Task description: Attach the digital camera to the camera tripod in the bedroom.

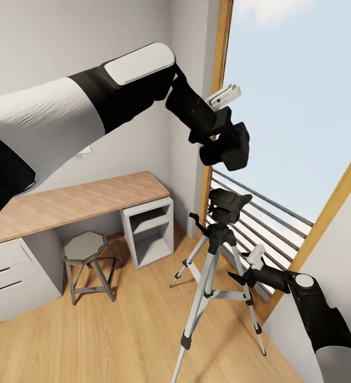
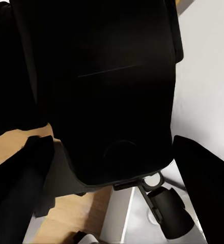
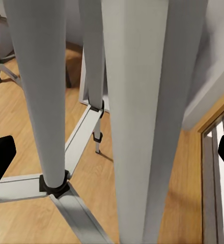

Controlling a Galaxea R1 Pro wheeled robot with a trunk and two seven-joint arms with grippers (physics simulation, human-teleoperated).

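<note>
Head view: left claw (image 1: 230, 139) grips the digital camera (image 1: 234, 146); lower it straight onto the camera tripod (image 1: 224, 205) head just below.

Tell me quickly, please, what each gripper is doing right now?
Left gripper: shut on the digital camera.
Right gripper: open, beside the camera tripod, holding nothing.

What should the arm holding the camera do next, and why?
Probably lower it a little. The left gripper holds the digital camera above the camera tripod, whose black head sits just below with a gap between them.
</note>
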